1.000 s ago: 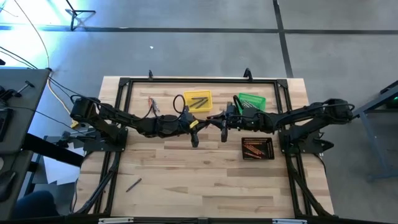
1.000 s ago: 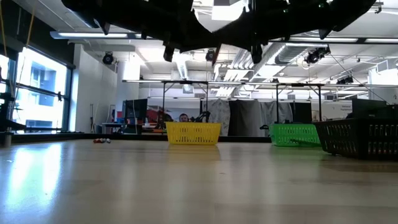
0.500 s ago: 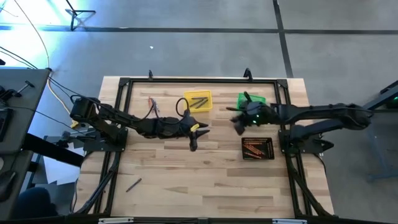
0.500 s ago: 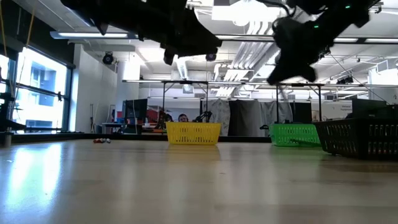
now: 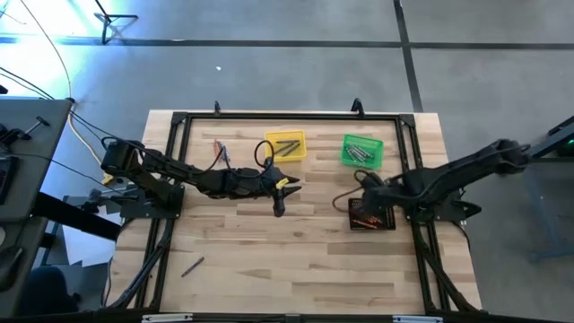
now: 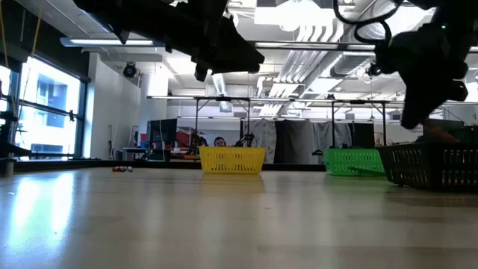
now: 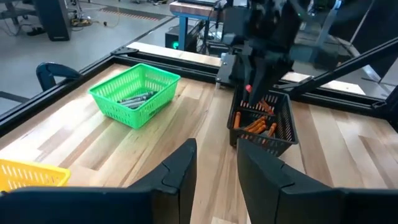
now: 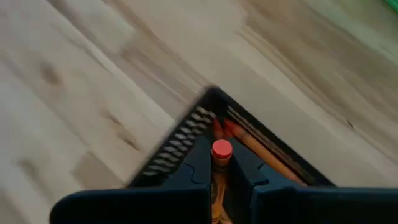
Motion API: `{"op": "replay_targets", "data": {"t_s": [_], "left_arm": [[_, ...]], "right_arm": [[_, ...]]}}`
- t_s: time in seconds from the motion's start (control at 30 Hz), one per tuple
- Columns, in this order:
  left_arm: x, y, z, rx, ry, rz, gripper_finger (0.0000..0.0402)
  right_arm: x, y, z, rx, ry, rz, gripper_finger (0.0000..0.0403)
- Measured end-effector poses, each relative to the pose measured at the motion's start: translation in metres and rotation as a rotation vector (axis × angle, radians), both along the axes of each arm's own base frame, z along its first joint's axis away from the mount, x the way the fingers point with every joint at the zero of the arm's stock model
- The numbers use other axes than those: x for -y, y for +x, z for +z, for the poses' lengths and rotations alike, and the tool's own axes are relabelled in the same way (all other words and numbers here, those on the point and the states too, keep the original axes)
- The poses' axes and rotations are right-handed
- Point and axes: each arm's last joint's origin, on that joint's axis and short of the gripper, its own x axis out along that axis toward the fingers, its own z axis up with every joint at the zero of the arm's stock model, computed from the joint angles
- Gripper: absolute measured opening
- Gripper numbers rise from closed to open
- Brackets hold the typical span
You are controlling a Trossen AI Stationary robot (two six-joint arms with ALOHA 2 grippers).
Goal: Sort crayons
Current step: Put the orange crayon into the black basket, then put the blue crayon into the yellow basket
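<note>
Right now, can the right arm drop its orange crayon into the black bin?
Probably yes. The right gripper, jaws shut on the orange crayon, hangs over a corner of the black bin, and nothing shows between them.

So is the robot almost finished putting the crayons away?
Partly. Grey crayons already lie in the green bin, and orange ones in the black bin. The right hand pinches an orange-red crayon over that black bin. The left hand waits open. Loose crayons near the table's back left and one near the front left still need sorting.
</note>
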Motion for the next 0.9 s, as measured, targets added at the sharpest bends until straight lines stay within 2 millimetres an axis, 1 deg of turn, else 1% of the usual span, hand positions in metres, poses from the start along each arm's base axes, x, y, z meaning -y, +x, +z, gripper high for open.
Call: {"op": "replay_targets", "data": {"t_s": [0.13,0.27,0.43,0.57,0.67,0.77,0.83,0.9], "left_arm": [[0.002,0.000,0.000,-0.002,-0.009,-0.003,0.0099],[0.006,-0.002,-0.004,-0.040,-0.012,-0.014,0.0099],[0.010,-0.006,-0.011,-0.127,-0.045,-0.032,0.0100],[0.014,-0.016,-0.015,-0.240,-0.091,-0.031,0.0097],[0.019,-0.033,-0.017,-0.391,-0.140,-0.029,0.0097],[0.024,-0.054,-0.015,-0.527,-0.184,0.003,0.0097],[0.027,-0.069,-0.013,-0.612,-0.203,0.054,0.0097],[0.029,-0.088,-0.015,-0.728,-0.250,0.143,0.0097]], "right_arm": [[-0.010,0.004,-0.012,-0.077,-0.003,0.001,0.0010],[-0.018,0.007,-0.018,-0.106,0.004,0.043,0.0052],[-0.021,0.005,-0.017,-0.108,0.059,0.070,0.0109],[-0.021,0.005,-0.011,-0.102,0.079,0.079,0.0129],[-0.023,0.011,0.002,-0.057,0.052,0.100,0.0131],[-0.023,0.019,0.019,0.021,-0.031,0.139,0.0132],[-0.023,0.025,0.031,0.078,-0.100,0.157,0.0133],[-0.023,0.029,0.039,0.128,-0.165,0.164,0.0133]]}}
